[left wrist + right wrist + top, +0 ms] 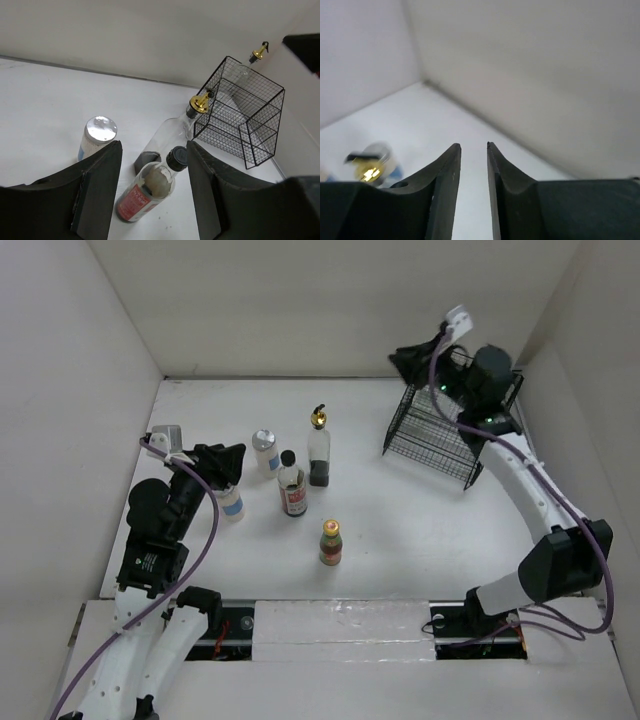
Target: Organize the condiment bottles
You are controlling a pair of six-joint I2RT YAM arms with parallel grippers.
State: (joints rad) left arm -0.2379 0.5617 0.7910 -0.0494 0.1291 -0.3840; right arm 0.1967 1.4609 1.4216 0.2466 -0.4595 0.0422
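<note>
My left gripper [228, 458] is open and empty above the table's left side. One white silver-lidded blue-labelled bottle [232, 503] stands just below it. The other [265, 451] stands to its right. In the left wrist view my left gripper [155, 150] frames the dark black-capped red-labelled bottle [148, 189], which stands ahead of the fingers, untouched [292, 487]. A tall clear bottle with a gold pourer [319, 447] stands behind it. A small gold-capped bottle [331, 541] stands nearer. A second gold pourer [258, 51] shows on a bottle in the basket. My right gripper [405, 362] hovers by the basket, its jaws narrowly apart and empty [474, 146].
A black wire basket [440, 432] stands at the back right, also in the left wrist view [240, 120]. White walls enclose the table on the left, back and right. My right arm [520, 475] arches over the right side.
</note>
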